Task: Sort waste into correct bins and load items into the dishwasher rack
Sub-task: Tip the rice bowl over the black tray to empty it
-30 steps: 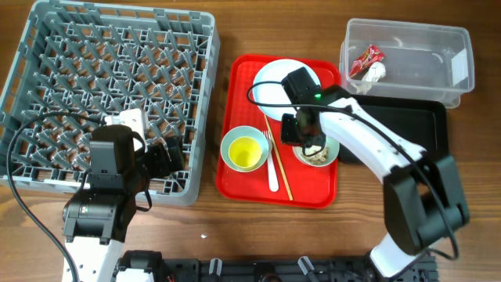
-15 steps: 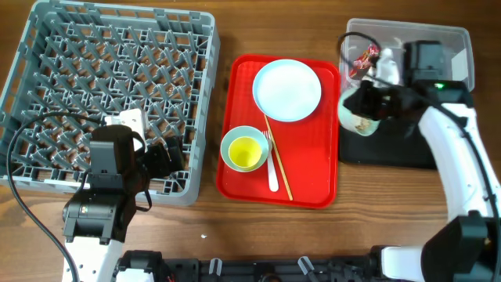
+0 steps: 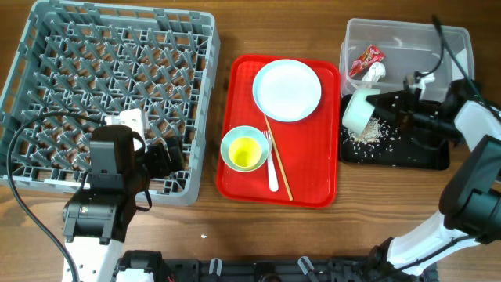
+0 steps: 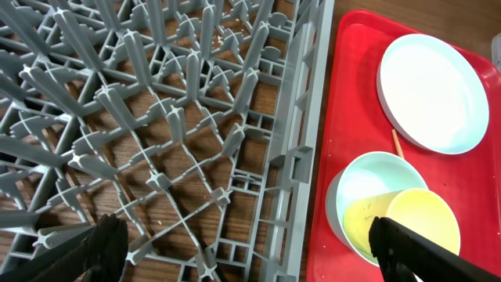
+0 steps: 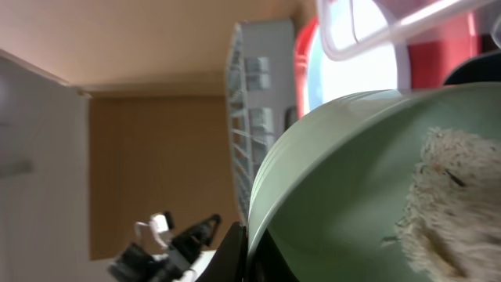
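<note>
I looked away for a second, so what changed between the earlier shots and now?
The right gripper lifted the green bowl off the red tray, carried it right and tipped it over the black tray, where food scraps now lie scattered. The left gripper, plate, cup and fork stayed put.

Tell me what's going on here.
The right gripper holds a pale green bowl tipped on its side over the black tray, where crumbly food scraps lie scattered. The red wrapper and tissue wad sit in the clear tub. The left gripper hovers open over the grey rack, which holds no dishes. The plate, the other bowl with the yellow cup inside, the fork and the chopstick wait on the red tray.
</note>
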Controlling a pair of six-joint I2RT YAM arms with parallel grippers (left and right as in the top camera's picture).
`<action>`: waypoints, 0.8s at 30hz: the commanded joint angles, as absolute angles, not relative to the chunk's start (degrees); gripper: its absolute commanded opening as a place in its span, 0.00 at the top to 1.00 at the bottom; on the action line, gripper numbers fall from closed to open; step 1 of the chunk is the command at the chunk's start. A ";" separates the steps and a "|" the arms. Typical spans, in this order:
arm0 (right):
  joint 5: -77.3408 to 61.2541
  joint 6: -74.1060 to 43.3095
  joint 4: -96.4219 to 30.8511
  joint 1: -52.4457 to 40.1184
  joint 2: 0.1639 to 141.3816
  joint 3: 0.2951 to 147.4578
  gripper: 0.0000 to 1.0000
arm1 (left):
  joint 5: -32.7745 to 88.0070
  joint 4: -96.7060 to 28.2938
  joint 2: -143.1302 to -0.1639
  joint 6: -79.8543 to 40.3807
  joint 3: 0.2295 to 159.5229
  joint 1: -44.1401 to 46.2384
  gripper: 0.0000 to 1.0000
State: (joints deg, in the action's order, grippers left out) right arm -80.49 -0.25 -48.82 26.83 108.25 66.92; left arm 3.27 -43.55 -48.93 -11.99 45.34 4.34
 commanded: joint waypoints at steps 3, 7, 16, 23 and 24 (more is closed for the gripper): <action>-87.53 -8.97 -46.72 32.53 109.32 66.72 0.96 | 3.14 -43.57 -48.86 -12.49 46.46 3.97 0.00; -92.84 -17.08 -43.88 37.34 109.32 66.72 0.96 | 3.14 -43.57 -48.86 -12.49 46.46 3.97 0.00; -84.44 -19.99 -41.41 38.44 109.30 66.72 0.96 | 3.14 -43.55 -48.86 -12.49 46.48 3.97 0.00; -86.21 3.66 -51.13 36.51 108.60 66.83 0.96 | 3.14 -43.57 -48.86 -12.49 46.48 3.97 0.00; -77.17 0.30 -52.07 35.83 108.55 66.83 0.96 | 3.14 -43.57 -48.86 -12.49 46.48 3.97 0.00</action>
